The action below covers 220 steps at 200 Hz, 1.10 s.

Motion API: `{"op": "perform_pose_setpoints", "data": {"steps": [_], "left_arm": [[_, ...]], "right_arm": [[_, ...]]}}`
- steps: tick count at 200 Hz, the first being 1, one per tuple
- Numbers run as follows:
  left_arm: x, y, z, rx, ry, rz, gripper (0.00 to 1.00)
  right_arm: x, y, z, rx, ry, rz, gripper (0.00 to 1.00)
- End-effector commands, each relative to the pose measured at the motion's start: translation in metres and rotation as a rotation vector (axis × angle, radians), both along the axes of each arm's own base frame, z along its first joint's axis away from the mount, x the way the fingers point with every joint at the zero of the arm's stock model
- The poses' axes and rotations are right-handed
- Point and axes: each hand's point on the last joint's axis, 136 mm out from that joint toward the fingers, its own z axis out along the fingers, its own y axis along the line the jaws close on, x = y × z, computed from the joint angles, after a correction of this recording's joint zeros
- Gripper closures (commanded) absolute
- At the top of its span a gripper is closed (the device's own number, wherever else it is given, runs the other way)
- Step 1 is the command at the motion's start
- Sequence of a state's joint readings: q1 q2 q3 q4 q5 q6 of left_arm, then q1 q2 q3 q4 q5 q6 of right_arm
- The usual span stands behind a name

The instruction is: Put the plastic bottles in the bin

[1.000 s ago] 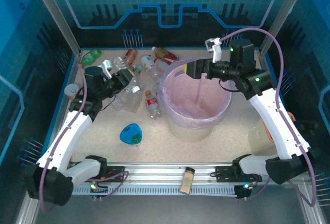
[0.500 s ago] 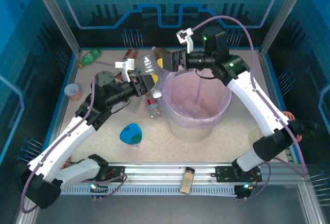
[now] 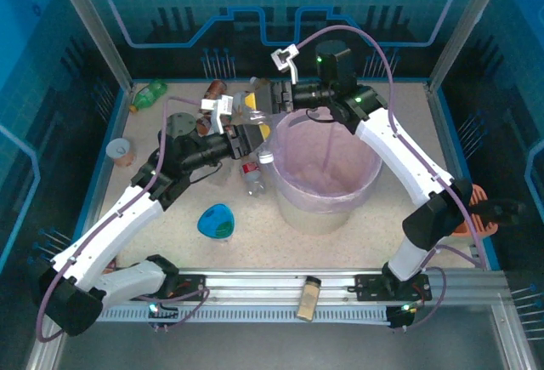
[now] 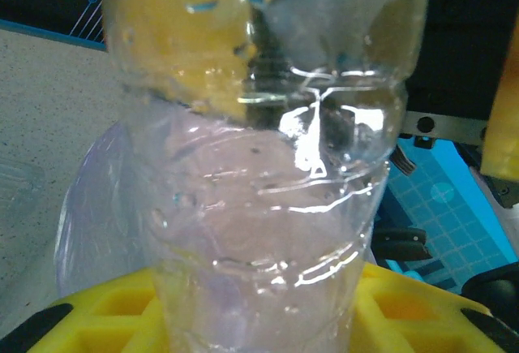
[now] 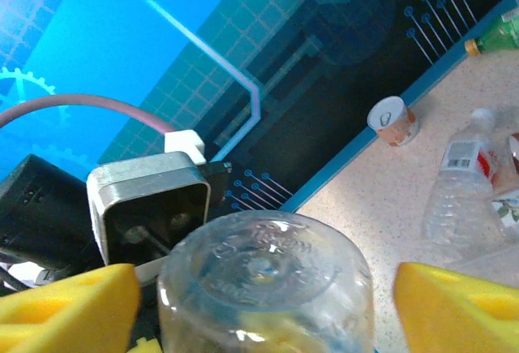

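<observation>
My left gripper [image 3: 246,132] is shut on a clear plastic bottle [image 3: 252,113], held in the air just left of the bin's rim. In the left wrist view this bottle [image 4: 268,166] stands up between my yellow fingers [image 4: 405,304]. My right gripper [image 3: 261,100] reaches in from the right, level with the bottle's far end. In the right wrist view its jaws are open around the bottle's base [image 5: 263,284], with a gap on each side. The bin [image 3: 327,204], a wide pinkish tub, stands mid-table. More bottles lie left of it: a red-labelled one [image 3: 252,174] and a green one [image 3: 151,93].
A tan drink can [image 3: 121,150] stands at the far left, also seen in the right wrist view [image 5: 393,120]. A blue dish [image 3: 216,221] lies to the left of the bin. A small jar [image 3: 308,298] rests on the front rail. Blue walls close in the table.
My left arm lifted the clear bottle from the pile and carried it right toward the bin. My right arm swung left from over the bin to the bottle's base.
</observation>
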<state>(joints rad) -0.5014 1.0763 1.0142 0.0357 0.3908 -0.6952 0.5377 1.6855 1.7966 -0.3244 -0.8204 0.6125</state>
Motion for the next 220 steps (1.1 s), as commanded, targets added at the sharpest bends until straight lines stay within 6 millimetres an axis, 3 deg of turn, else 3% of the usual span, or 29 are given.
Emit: {"op": "perform_pose_setpoints", "data": {"steps": [1,24,43,67,94,140,176,199,220], "left_arm": [[-0.005,-0.004,0.023,-0.014,-0.079,-0.029,0.58],[-0.005,-0.003,0.025,-0.016,-0.082,-0.020,0.55],[-0.005,-0.001,0.025,-0.008,-0.077,-0.014,0.55],[-0.006,0.006,0.027,0.008,-0.082,0.019,0.30],[-0.011,0.018,0.029,0.043,-0.100,0.064,0.21],[-0.019,0.050,0.024,0.140,-0.072,0.160,0.17],[-0.005,0.088,0.017,0.213,-0.010,0.266,0.17],[0.019,0.126,0.006,0.326,0.055,0.399,0.17],[0.041,0.155,-0.005,0.452,0.088,0.488,0.17]], "right_arm": [[-0.009,0.001,0.009,0.014,-0.039,0.021,0.26],[-0.008,-0.001,0.008,0.003,-0.047,0.008,0.38],[-0.006,-0.003,0.011,0.004,-0.061,-0.005,0.41],[-0.003,-0.008,0.022,0.013,-0.100,-0.032,0.44],[0.002,-0.020,0.045,0.027,-0.167,-0.075,0.49],[0.010,-0.060,0.083,0.049,-0.260,-0.188,0.54],[0.001,-0.098,0.106,0.072,-0.308,-0.268,0.55],[-0.002,-0.121,0.092,-0.013,-0.313,-0.351,0.58],[-0.002,-0.143,0.058,-0.191,-0.296,-0.447,0.60]]}}
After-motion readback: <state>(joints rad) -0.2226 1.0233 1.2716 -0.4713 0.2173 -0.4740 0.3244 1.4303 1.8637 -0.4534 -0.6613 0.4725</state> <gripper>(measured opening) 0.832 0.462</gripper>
